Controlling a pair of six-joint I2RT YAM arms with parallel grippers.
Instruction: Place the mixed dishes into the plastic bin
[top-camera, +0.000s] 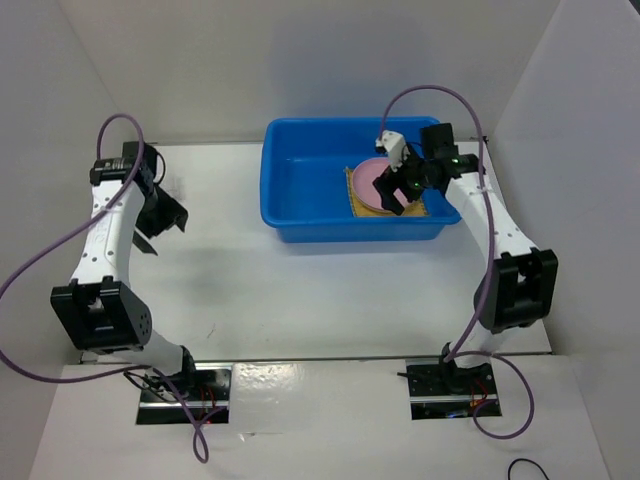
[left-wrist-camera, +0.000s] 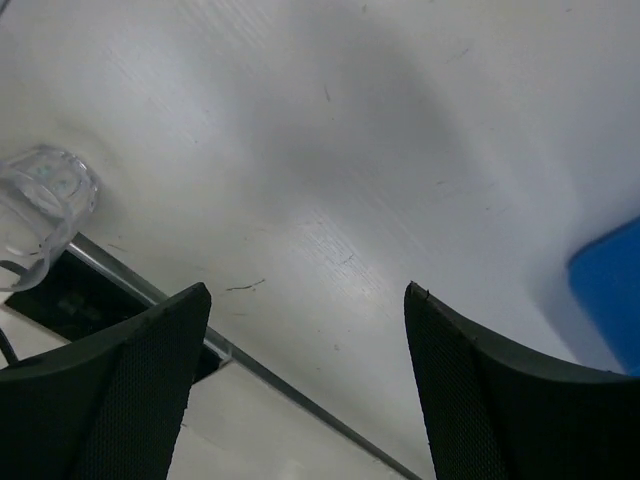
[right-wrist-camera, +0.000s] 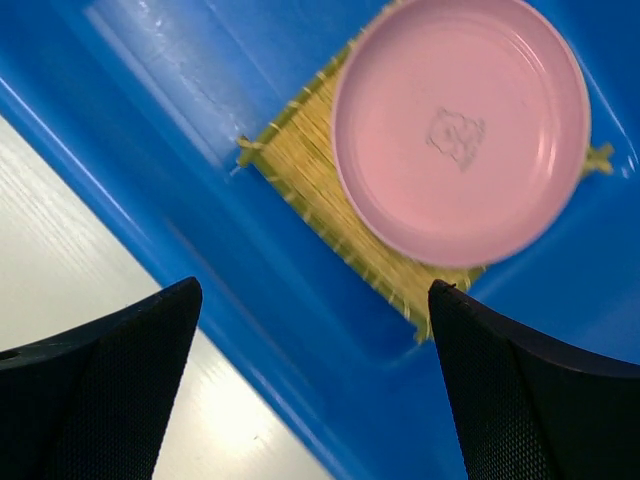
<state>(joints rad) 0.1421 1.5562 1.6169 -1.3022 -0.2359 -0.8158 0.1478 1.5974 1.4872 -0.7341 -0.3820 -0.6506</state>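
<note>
Above the flat white table (top-camera: 300, 290) inside white walls (top-camera: 575, 90), my left gripper (left-wrist-camera: 306, 292) and right gripper (right-wrist-camera: 312, 290) gape wide, empty.

pink plate (right-wrist-camera: 460, 130) lies flat on the yellow woven mat (right-wrist-camera: 300, 170) inside the blue bin (right-wrist-camera: 150, 120), just ahead of the right gripper (right-wrist-camera: 315, 283). a clear cup (left-wrist-camera: 40, 205) sits ahead-left of the left gripper (left-wrist-camera: 305, 288), apart from it.

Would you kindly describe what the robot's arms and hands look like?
The left arm and right arm have white links, black joints and a looping purple cable each. The left hand and right hand have two black, mesh-textured fingers.
</note>
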